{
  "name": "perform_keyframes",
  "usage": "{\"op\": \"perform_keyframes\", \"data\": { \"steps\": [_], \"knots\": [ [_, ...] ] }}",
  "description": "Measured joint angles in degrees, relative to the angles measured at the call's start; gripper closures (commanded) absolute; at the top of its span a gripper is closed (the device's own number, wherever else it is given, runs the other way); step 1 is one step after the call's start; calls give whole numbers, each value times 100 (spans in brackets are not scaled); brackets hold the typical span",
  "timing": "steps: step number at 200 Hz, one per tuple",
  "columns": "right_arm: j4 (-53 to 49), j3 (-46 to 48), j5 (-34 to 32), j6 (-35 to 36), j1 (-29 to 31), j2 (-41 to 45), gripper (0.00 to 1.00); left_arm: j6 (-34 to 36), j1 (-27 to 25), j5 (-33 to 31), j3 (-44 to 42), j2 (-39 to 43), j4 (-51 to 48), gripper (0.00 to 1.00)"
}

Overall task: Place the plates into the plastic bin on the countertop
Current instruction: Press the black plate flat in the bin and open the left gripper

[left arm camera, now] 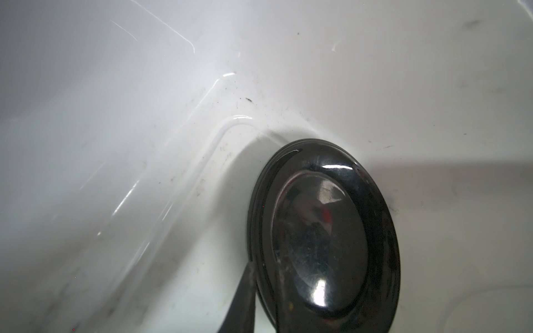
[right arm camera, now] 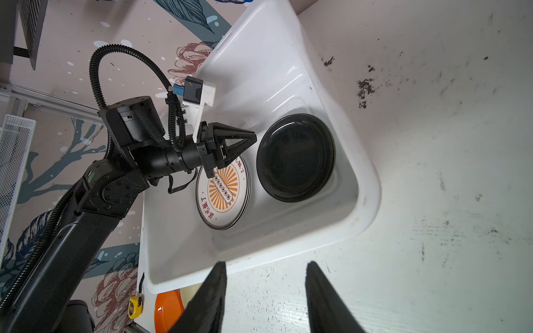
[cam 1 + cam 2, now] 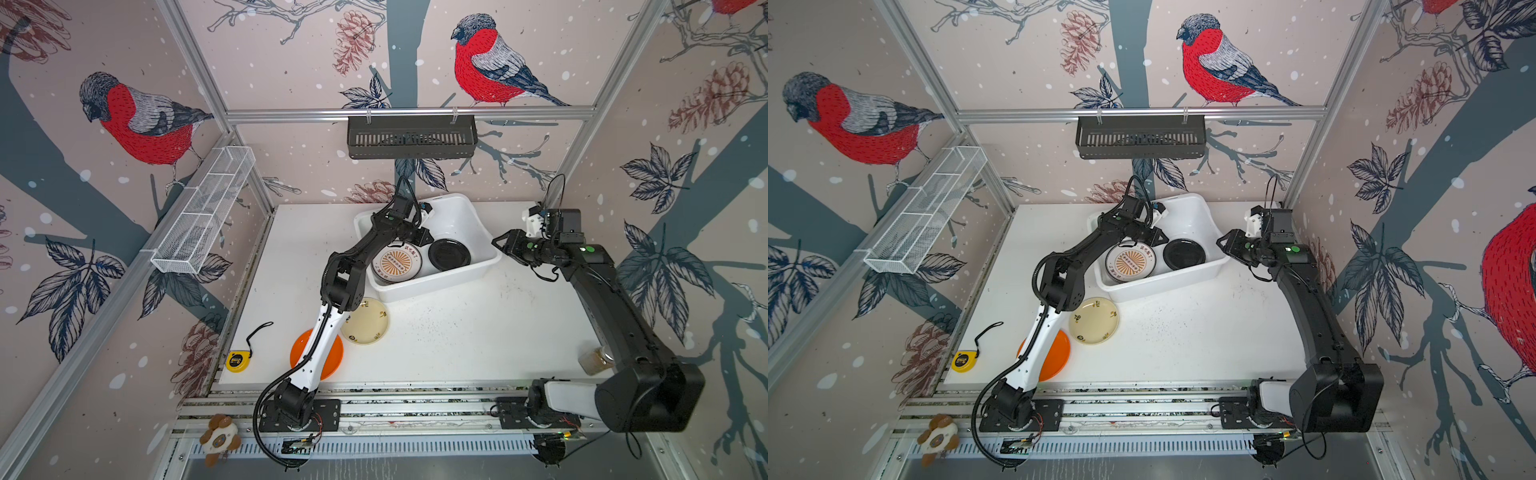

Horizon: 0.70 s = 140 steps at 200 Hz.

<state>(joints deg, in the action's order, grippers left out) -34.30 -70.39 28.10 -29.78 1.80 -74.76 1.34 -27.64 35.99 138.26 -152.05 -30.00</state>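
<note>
Down inside the plastic bin (image 2: 372, 178): the left gripper (image 2: 253, 137). Right at its tips, flat on the bin floor, the black plate (image 2: 295, 157). Under the gripper's back part, the sunburst plate (image 2: 223, 196), with more rims peeking out below it. Cannot tell if the jaws stand apart or together, since the right wrist view shows them only from the side.

In the left wrist view, two dark fingers, one in front of the black plate (image 1: 323, 230), the other right against its edge. Touching or just beside, cannot tell. Also here, and not from above: thin scratches and tiny specks on the bin's white floor (image 1: 144, 144).

Just outside the bin's rim, over the countertop (image 2: 432, 230): the right gripper (image 2: 265, 263), jaws partly open, nothing between them.

In both top views, well back from the left gripper (image 3: 426, 239), out on the countertop: the cream plate (image 3: 365, 322) and the orange plate (image 3: 334, 357), the orange one partly under the left arm (image 3: 324, 345). Only slivers of these two in the right wrist view.

Black plate: round, smooth, very shiny. Bin: smooth white plastic, round corners, rim leaning outward. Countertop: flat, white, dotted with dark crumbs.
</note>
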Motion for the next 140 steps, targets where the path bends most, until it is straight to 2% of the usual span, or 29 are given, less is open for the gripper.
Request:
{"op": "perform_keyframes", "data": {
  "steps": [24, 44, 97, 140],
  "knots": [
    [17, -24, 0, 0, 0, -55, 54, -46, 0, 2, 13, -9, 20, 72],
    [22, -66, 0, -2, 4, -105, 54, -46, 0, 4, 20, -9, 35, 71],
    [28, -175, -4, -4, 28, -170, 54, -46, 7, -70, 20, -9, -122, 73],
    [9, -188, -103, -50, 31, -151, 54, 22, 11, -129, 26, -7, -632, 76]
  ]
}}
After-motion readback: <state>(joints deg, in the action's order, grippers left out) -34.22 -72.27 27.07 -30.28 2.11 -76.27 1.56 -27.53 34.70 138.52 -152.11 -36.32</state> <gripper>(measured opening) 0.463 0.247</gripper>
